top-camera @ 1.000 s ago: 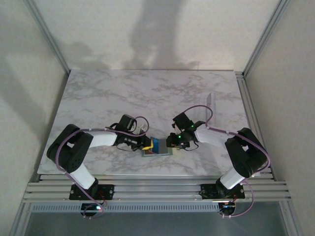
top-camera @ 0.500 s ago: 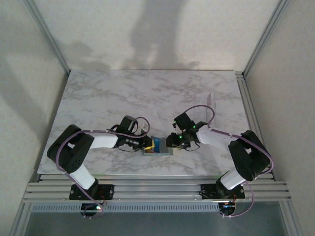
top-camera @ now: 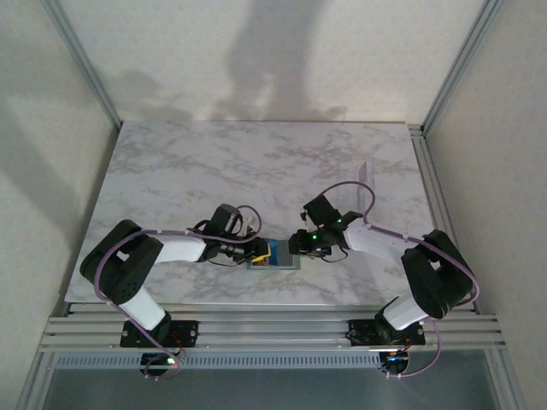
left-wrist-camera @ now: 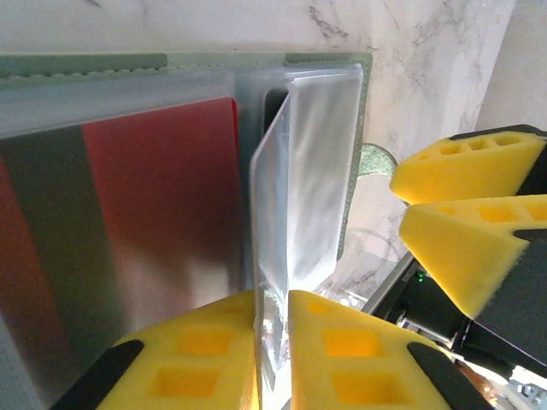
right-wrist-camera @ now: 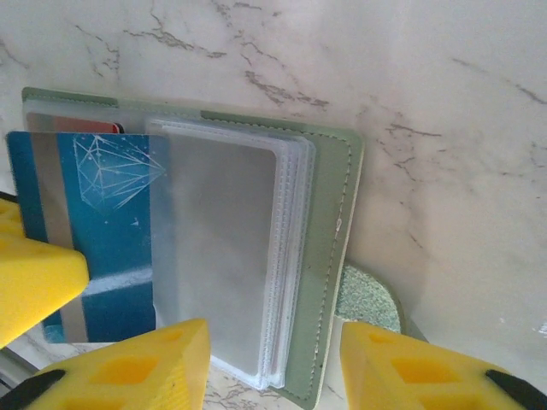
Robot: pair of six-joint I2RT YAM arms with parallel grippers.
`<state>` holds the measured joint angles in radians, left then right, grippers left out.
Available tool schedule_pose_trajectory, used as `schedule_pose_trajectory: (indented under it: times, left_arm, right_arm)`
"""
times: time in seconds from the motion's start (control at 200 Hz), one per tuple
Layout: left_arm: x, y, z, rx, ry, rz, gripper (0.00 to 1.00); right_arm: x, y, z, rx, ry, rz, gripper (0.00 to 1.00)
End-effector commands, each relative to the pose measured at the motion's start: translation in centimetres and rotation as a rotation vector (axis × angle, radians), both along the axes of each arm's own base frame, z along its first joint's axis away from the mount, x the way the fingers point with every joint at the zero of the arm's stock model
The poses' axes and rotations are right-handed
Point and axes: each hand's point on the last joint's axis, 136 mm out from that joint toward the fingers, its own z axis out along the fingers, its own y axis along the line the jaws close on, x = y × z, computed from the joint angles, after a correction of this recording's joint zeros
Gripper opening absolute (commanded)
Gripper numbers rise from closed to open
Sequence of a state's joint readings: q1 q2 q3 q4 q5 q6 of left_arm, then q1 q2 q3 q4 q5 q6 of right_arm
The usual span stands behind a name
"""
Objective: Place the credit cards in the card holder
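The grey-green card holder (top-camera: 275, 264) (right-wrist-camera: 335, 256) lies open near the table's front edge, between both grippers. My left gripper (top-camera: 259, 250) (left-wrist-camera: 272, 312) is shut on one clear sleeve (left-wrist-camera: 303, 188) of the holder, which stands up on edge. A red card (left-wrist-camera: 162, 196) lies under plastic to its left. A teal-blue card (right-wrist-camera: 94, 222) (top-camera: 279, 251) rests on the holder's left half, partly under a sleeve. My right gripper (top-camera: 296, 247) (right-wrist-camera: 269, 346) is open and straddles the sleeve stack (right-wrist-camera: 286, 256) and the cover's edge. The snap tab (right-wrist-camera: 367, 299) pokes out beside it.
A pale card (top-camera: 367, 173) lies far back on the right of the marble table (top-camera: 214, 171). Aluminium rails (top-camera: 273, 329) run along the near edge, with upright posts at the back corners. The two grippers' fingers stand very close together over the holder.
The left gripper has crept slightly rightward and nearer along the holder. The right gripper's jaws have widened a little. The holder has stayed in place.
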<state>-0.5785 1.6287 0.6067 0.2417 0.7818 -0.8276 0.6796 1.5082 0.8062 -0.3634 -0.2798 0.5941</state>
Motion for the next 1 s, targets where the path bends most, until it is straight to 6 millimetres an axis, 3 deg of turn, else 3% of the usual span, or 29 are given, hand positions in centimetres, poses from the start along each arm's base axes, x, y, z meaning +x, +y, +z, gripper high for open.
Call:
schedule_pose_trajectory:
  times: [0.0, 0.315, 0.566, 0.771, 0.791, 0.861, 0.996]
  left_arm:
    - [0.3, 0.3, -0.2, 0.042, -0.015, 0.018, 0.2]
    - [1.7, 2.3, 0.6, 0.193, -0.073, 0.089, 0.41]
    - [3.1, 4.3, 1.3, 0.323, -0.119, 0.163, 0.49]
    - [4.0, 6.3, 1.8, 0.399, -0.167, 0.223, 0.48]
    - [4.1, 6.6, 1.8, 0.407, -0.169, 0.234, 0.47]
    - [4.3, 7.6, 1.7, 0.412, -0.164, 0.255, 0.26]
    - [4.2, 7.5, 1.3, 0.375, -0.155, 0.22, 0.23]
  right_arm:
    - [-0.5, -0.9, 0.2, -0.038, -0.019, 0.003, 0.44]
    - [0.5, -2.0, 1.5, -0.152, -0.154, -0.016, 0.55]
    - [0.3, -1.0, 2.5, -0.248, -0.264, -0.004, 0.65]
    - [0.2, 0.6, 2.5, -0.249, -0.264, -0.053, 0.75]
    - [0.2, 0.9, 2.5, -0.249, -0.265, -0.057, 0.77]
    - [0.2, 1.7, 2.2, -0.266, -0.27, -0.072, 0.98]
    - [0.7, 3.8, 1.8, -0.299, -0.284, -0.069, 0.99]
